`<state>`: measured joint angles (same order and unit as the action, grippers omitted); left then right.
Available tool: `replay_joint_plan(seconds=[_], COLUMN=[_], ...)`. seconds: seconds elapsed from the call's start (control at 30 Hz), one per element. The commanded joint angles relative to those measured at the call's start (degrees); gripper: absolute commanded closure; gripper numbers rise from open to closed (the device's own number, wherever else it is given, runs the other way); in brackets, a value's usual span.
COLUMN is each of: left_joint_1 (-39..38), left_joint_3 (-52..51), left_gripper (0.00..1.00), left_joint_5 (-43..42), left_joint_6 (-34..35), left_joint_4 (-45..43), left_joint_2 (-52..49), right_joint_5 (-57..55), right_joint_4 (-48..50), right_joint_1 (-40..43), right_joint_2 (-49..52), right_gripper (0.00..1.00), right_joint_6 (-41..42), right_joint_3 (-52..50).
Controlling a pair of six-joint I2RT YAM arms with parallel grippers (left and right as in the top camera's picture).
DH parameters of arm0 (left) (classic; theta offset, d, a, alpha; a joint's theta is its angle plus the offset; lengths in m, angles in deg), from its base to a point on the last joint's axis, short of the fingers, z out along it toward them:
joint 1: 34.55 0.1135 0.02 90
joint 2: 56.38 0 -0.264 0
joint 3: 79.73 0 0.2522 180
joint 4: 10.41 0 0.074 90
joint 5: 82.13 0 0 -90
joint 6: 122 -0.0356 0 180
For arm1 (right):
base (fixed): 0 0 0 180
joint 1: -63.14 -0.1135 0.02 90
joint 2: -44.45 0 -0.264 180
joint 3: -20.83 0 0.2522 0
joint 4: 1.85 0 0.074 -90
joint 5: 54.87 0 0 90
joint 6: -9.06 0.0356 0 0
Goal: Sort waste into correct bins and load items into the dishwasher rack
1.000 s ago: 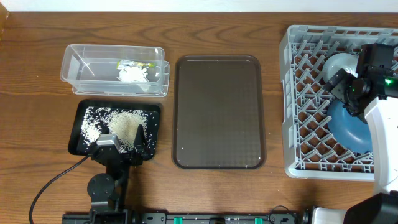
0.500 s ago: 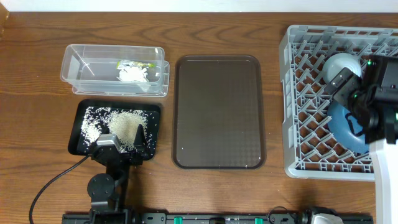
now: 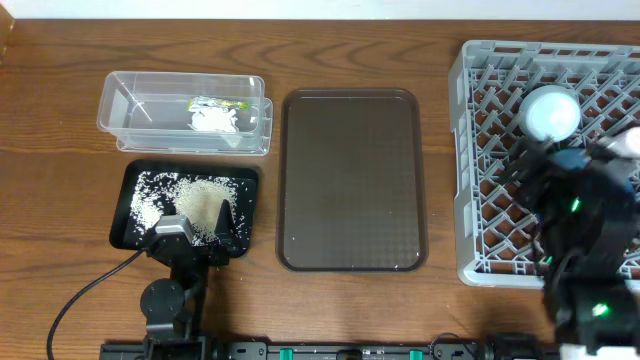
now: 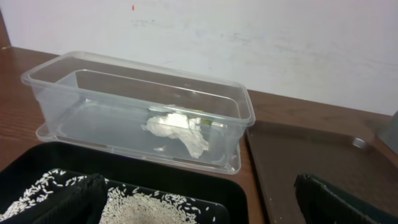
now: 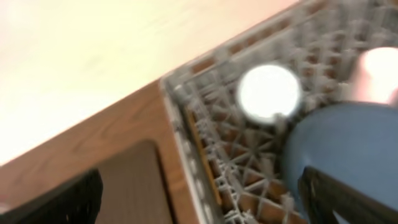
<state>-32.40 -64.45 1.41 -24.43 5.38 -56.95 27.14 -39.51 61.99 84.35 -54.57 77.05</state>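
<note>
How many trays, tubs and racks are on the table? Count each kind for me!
Trays: 2, the black tray and the brown tray
Tubs: 1, the clear tub
Racks: 1, the grey rack
Total: 4

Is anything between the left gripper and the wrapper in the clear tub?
Yes. The near wall of the clear tub stands between the left gripper and the wrapper, which lies on the tub floor. The tub is open on top, so from above nothing visible blocks it.
</note>
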Motion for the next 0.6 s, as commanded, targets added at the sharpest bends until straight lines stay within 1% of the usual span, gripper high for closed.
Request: replay_joint_plan(seconds=[0.0,0.1,0.17,0.37,0.5,0.57], left_joint_1=[0.2,0.2,0.2,0.2,0.2,0.2], left_joint_3=[-1.3,-1.3,-1.3,-1.3,-1.3,-1.3], left_gripper=[0.02,0.02,0.02,0.02,0.02,0.02], left_joint_5=[-0.4,-0.4,-0.4,-0.4,-0.4,-0.4], left_joint_6=[-0.5,-0.5,-0.5,-0.5,-0.5,-0.5], left_joint_4=[1.4,1.4,1.4,1.4,1.4,1.4], left_joint_2=[0.3,0.3,0.3,0.3,0.3,0.3], right_joint_5=[8.0,11.3,11.5,11.2,10.8,10.4], right_joint_4=[7.4,17.1,22.3,34.4,37.0,34.2], right_joint_1=[-0.7,-0.5,-0.5,0.3,0.8,0.8], right_joint_2=[-6.8,-12.9,-16.5,-24.3,-27.6,-29.7], right_gripper=[0.01,0.01,0.01,0.01,0.01,0.01], right_joint_6=[-8.3,-11.0,-11.2,-8.0,-6.5,-6.5], right_joint_3=[-9.9,-19.3,-24.7,-37.4,-42.0,-42.1])
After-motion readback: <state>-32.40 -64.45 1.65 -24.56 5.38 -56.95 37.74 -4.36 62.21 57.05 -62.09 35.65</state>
